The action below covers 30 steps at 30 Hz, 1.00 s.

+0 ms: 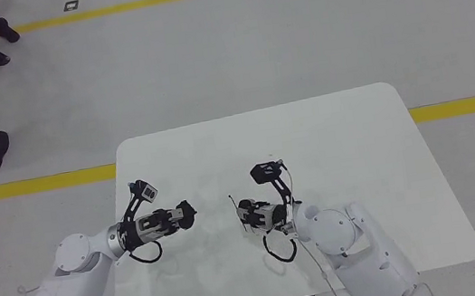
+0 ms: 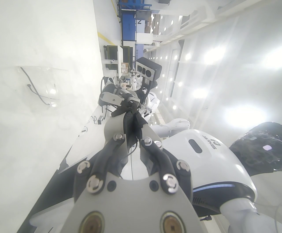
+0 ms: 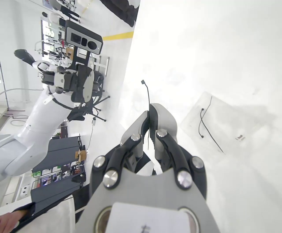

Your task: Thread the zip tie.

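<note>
Bright, overhead glare, soft shadows, fisheye edges

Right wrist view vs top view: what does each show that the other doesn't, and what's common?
Right wrist view: the right gripper pinched shut on the zip tie, whose head is free beyond the tips. Two spare ties lie on a clear sheet.
Top view: the full white table and how both arms are laid out over it.
Shared: the left gripper facing the right gripper with a gap between them, and the zip tie.
</note>
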Each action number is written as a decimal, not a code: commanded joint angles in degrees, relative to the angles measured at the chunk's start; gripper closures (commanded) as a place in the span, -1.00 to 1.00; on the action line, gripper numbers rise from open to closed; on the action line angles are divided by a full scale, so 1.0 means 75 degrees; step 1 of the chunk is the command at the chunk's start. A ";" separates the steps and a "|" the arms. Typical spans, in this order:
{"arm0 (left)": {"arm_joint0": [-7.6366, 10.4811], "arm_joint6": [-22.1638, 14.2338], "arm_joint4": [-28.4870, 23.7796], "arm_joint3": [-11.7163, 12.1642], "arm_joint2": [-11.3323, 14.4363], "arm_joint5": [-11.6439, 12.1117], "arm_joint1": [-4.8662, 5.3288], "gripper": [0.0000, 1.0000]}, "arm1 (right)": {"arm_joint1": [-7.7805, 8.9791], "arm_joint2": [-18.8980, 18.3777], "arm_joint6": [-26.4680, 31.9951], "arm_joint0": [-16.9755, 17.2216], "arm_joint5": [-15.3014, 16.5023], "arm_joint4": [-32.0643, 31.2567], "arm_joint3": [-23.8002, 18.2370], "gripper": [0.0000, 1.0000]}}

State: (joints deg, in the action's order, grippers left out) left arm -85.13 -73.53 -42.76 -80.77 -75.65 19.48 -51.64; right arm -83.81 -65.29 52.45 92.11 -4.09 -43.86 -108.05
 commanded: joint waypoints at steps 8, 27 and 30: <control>0.0000 0.0000 0.0000 0.0000 0.0000 0.0000 0.0000 1.00 | 0.0014 0.0048 -0.1457 0.0403 0.0593 0.0650 0.0018 1.00; 0.0000 0.0000 0.0000 0.0000 0.0000 0.0000 0.0000 1.00 | 0.0008 0.0969 -0.6722 0.1067 0.2810 -0.0253 0.0476 1.00; 0.0000 0.0000 0.0000 0.0000 0.0000 0.0000 0.0000 1.00 | 0.0008 0.0969 -0.6722 0.1067 0.2810 -0.0253 0.0476 1.00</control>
State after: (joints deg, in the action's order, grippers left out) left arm -85.13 -73.53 -42.76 -80.77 -75.65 19.48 -51.64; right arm -83.75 -58.03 2.06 100.12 16.99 -45.76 -104.48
